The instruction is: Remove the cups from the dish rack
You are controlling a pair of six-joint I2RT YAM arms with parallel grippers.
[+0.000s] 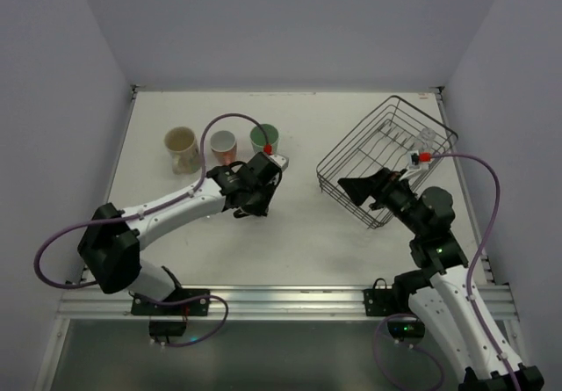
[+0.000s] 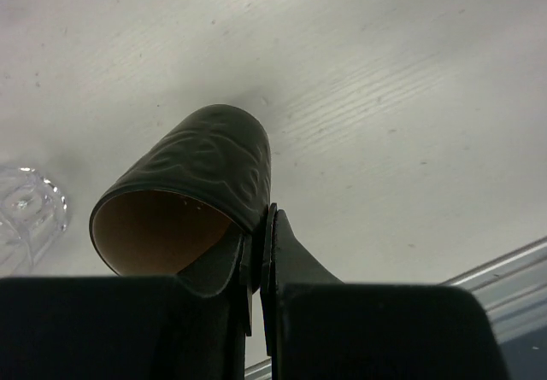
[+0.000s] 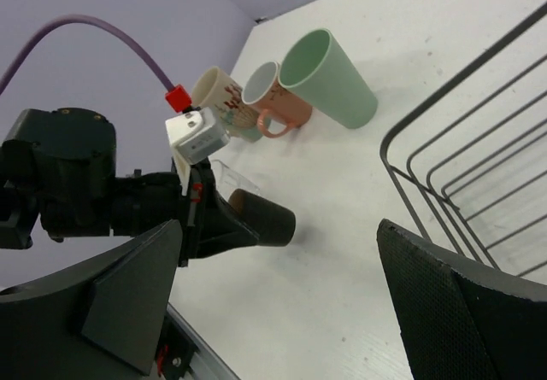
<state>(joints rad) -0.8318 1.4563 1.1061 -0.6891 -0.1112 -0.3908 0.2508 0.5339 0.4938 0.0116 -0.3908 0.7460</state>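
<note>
now left gripper (image 2: pixel 261 235) pinches the small dark brown mug (image 2: pixel 205 162) by its rim; right gripper (image 1: pixel 356 191) spread wide at the dish rack's (image 1: pixel 355 134) near-left side

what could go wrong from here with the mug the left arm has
1. The left hand pinches the small dark brown mug only by the wall at its rim, with the mug tilted, so it may swing or slip out.
2. The clear glass sits close beside the mug; lowering the mug there could knock it.
3. The open right hand is right at the dish rack and might nudge it.
</note>
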